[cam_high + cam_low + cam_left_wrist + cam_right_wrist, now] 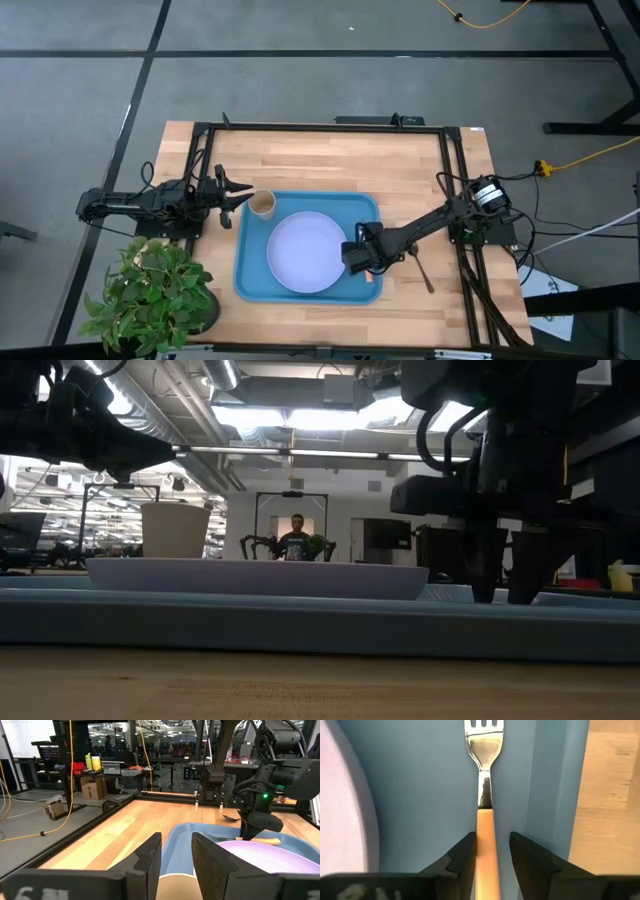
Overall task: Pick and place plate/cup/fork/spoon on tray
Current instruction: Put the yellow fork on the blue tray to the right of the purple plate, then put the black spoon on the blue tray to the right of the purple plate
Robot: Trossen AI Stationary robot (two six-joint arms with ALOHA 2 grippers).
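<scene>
The blue tray (250,282) holds the lavender plate (305,252) in its middle and the tan cup (262,204) upright in its far left corner. The fork (485,750) lies flat on the tray floor by the right rim, right of the plate. My right gripper (492,855) is open and points down, with a finger on each side of the fork's orange handle. My left gripper (240,198) is open and level, just left of the cup (175,887) and apart from it. The dark spoon (425,272) lies on the table right of the tray. My right gripper comes from above, with its fingers along the fork's handle (485,840) near its neck. A gap shows between the handle and one finger (520,855). I cannot tell whether the other finger (467,855) touches it. The fork rests flat on the tray.
A potted plant (150,300) stands at the table's near left corner. A black frame (320,126) runs along the table's far and side edges. Bare wood lies far of the tray and right of it around the spoon. A person (296,538) stands far off in the room.
</scene>
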